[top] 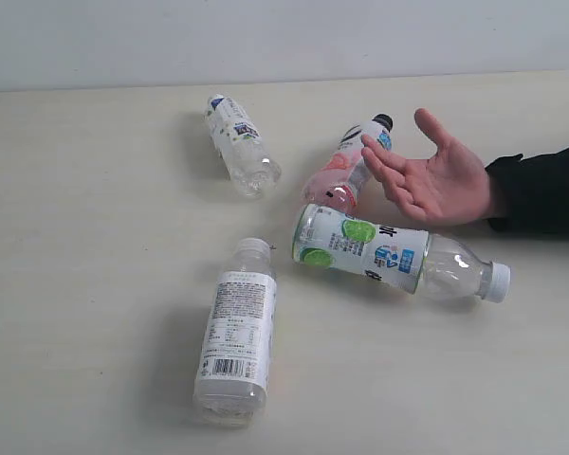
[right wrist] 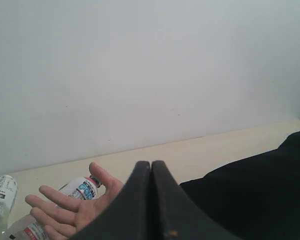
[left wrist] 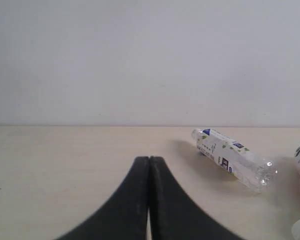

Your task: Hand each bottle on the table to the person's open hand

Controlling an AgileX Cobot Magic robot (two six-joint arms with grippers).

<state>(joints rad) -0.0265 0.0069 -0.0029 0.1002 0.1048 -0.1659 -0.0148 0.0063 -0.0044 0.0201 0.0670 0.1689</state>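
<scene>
Clear plastic bottles (top: 360, 248) lie flat near the person's open hand (top: 446, 185), palm-up to receive one, while we see left tool (left wrist: 149, 160) and right tool (right wrist: 151, 164) closed, empty.

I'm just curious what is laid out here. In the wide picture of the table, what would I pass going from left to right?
White-label bottle → pink bottle → open hand → black sleeve.

Bright, even light casts soft shadows left of the bottles (top: 235, 332) on the table (top: 76, 284); focus sharp.
</scene>
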